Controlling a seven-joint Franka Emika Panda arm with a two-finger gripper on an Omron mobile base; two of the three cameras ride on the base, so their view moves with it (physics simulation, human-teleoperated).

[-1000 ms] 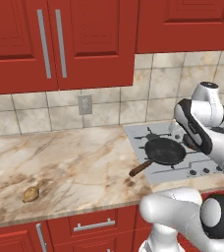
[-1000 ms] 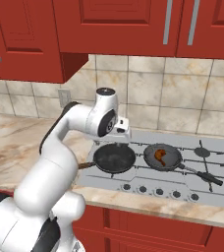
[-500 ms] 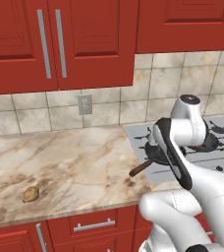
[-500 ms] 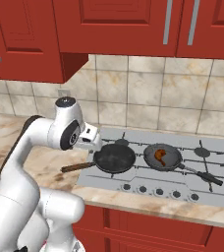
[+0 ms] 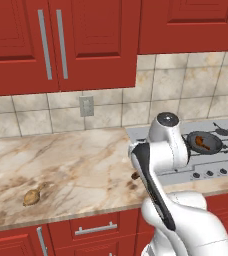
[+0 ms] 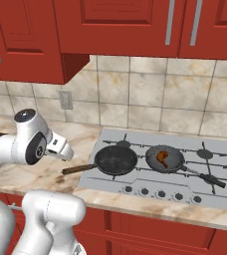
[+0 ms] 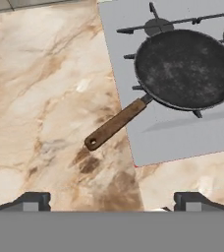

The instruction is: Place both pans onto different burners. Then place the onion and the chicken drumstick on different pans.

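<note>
Swinging left off the cooktop (image 6: 220,149), the gripper (image 7: 111,202) has spread, empty jaws. Both pans sit on burners, drumstick (image 6: 162,158) in one; the onion (image 5: 31,197) remains for the black pan (image 7: 186,68).

I am working in a home kitchen. I see red wooden cabinets (image 5: 61,45) above and below, a beige tiled wall (image 6: 150,102) with a socket (image 5: 86,105), a marble bench (image 5: 66,170), and a silver cooktop (image 6: 135,179) with burners (image 6: 205,154) and knobs (image 6: 160,193).
</note>
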